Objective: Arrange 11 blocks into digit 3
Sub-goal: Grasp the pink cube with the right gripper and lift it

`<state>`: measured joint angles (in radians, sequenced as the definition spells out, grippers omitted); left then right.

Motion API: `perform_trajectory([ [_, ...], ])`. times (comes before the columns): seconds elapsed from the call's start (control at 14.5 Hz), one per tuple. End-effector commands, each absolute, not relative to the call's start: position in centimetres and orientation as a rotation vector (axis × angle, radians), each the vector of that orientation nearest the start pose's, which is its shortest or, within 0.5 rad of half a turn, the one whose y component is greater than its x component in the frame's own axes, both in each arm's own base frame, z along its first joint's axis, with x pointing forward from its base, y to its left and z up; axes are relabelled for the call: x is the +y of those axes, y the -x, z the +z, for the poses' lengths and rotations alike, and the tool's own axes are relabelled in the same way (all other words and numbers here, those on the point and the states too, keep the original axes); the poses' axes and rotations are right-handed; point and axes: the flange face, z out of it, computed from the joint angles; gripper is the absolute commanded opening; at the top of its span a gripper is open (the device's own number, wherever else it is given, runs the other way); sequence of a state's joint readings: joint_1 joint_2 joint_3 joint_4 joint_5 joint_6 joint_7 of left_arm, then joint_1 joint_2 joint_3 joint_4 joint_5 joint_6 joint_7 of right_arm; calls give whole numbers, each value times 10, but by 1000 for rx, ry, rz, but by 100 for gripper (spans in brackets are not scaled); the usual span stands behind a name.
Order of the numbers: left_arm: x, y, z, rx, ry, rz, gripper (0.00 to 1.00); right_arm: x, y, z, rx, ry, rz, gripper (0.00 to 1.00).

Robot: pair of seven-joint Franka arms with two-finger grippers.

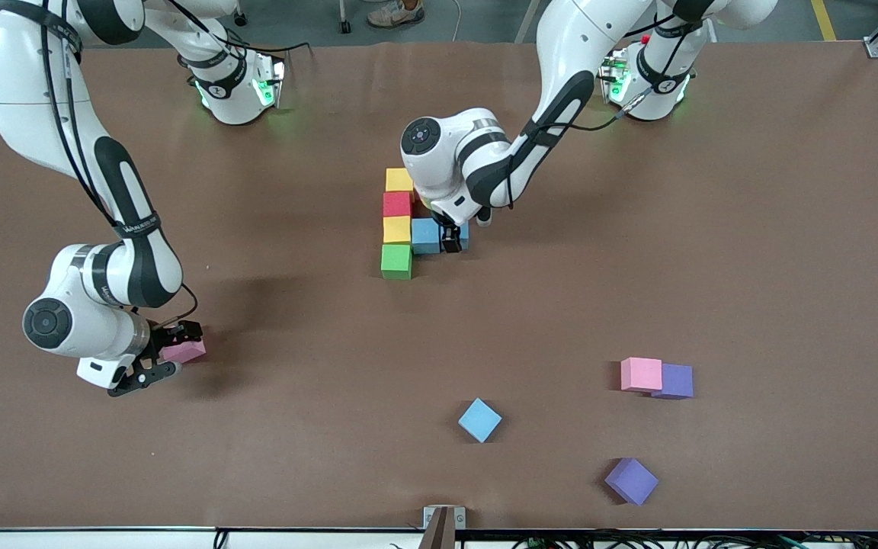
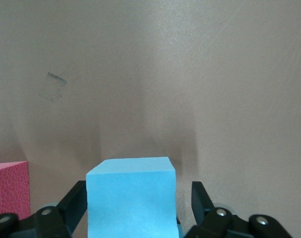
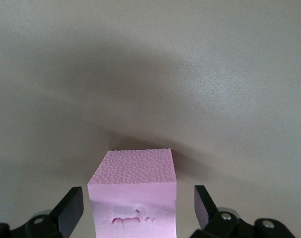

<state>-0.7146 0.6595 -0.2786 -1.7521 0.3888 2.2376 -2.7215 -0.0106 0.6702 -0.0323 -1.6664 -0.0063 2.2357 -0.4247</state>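
Straddling a blue cube (image 2: pixel 131 196), the left gripper (image 1: pixel 450 242) had its jaws spread, with a visible gap on both sides of the foam, so I'd call that a cube being set down rather than gripped. It sat on the table in the middle bar of the figure, at the end of the row branching off the column. Taking that column as the landmark: it ran yellow (image 1: pixel 399 180), red (image 1: pixel 398 203), yellow (image 1: pixel 397 229), green (image 1: pixel 396 261), green being nearest the front camera, and another blue cube (image 1: pixel 424 235) touched the lower yellow one. So the blue bar stuck out toward the left arm's end of the table, which fits the mirrored 3.

Over at the right arm's end, well away from the column, the right gripper (image 1: pixel 158 357) was down at a pink cube (image 3: pixel 133 193), jaws also spread on either side, not pinching yet. Looked lined up for a grab, my guess.

Still loose, all nearer the front camera than the column: a blue cube (image 1: pixel 479 420), a pink one (image 1: pixel 641 374) touching a purple one (image 1: pixel 675 381), and another purple (image 1: pixel 631 481). Not much figure left to build.
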Motion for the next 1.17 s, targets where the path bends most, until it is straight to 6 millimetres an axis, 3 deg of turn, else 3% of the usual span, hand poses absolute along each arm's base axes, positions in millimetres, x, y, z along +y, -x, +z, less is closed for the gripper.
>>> perform_trajectory([
  [0.0, -530, -375, 219, -2143, 2180, -299, 89, -26, -670, 203, -634, 3085, 161, 75],
  [0.14, -529, -377, 242, -2145, 2192, -322, 91, -25, -670, 203, -637, 3084, 161, 67],
  [0.28, -524, -383, 256, -2124, 2209, -339, 92, -25, -670, 203, -573, 3086, 156, 52],
  [0.48, -507, -410, 269, -2022, 2297, -345, 92, -17, -677, 215, -367, 3122, 118, 42],
  [0.69, -468, -462, 289, -1958, 2363, -341, 92, 31, -697, 245, -268, 3126, 19, 42],
  [0.89, -413, -527, 305, -2020, 2330, -333, 94, 107, -700, 249, -53, 3071, 1, 43],
  [1.1, -352, -588, 314, -2121, 2261, -319, 95, 191, -689, 250, -25, 3081, 95, 43],
])
